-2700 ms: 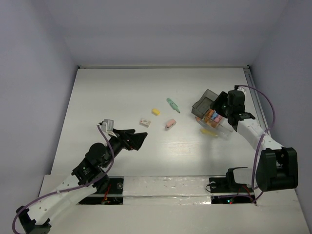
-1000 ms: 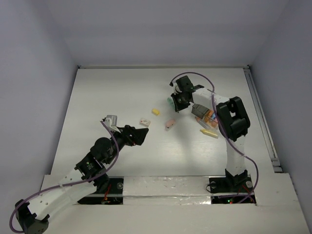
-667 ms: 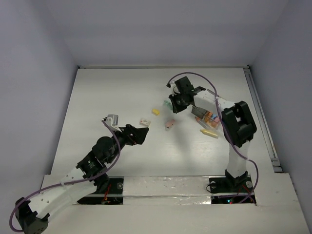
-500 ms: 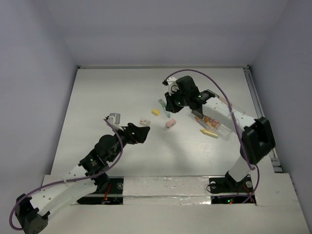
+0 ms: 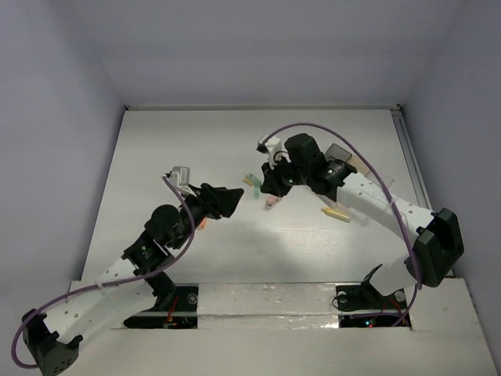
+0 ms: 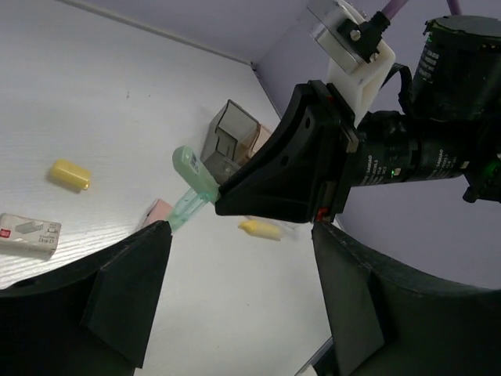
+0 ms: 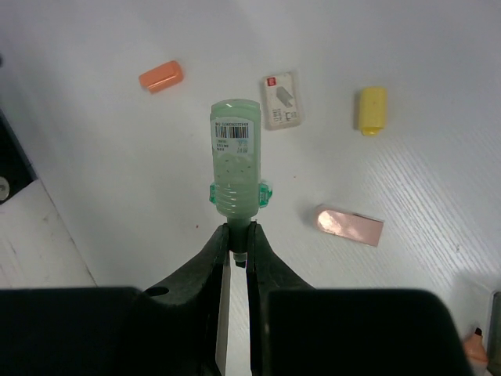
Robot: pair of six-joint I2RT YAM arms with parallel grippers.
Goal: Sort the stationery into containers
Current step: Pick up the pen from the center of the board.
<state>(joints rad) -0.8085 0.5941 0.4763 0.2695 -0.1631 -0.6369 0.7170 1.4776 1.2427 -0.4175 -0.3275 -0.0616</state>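
Note:
My right gripper (image 7: 237, 235) is shut on the thin neck of a pale green, barcoded piece of stationery (image 7: 236, 157) and holds it above the table, left of the containers (image 5: 339, 153). In the top view that green piece (image 5: 250, 178) sits just past my right gripper (image 5: 264, 185). Below it lie an orange piece (image 7: 160, 76), a grey-white block (image 7: 282, 100), a short yellow piece (image 7: 372, 110) and a pink piece (image 7: 349, 225). My left gripper (image 6: 239, 298) stands open and holds nothing, hovering left of the right one (image 5: 227, 200).
A long yellow piece (image 5: 335, 212) lies on the table beside the bins. The smoky dark bin (image 6: 231, 133) shows behind the right gripper in the left wrist view. The two grippers are close together mid-table. Walls stand on three sides.
My right gripper took hold of the green piece, lifted it and carried it left, away from the bins. The left gripper moved up and right towards it, and its jaws narrowed somewhat.

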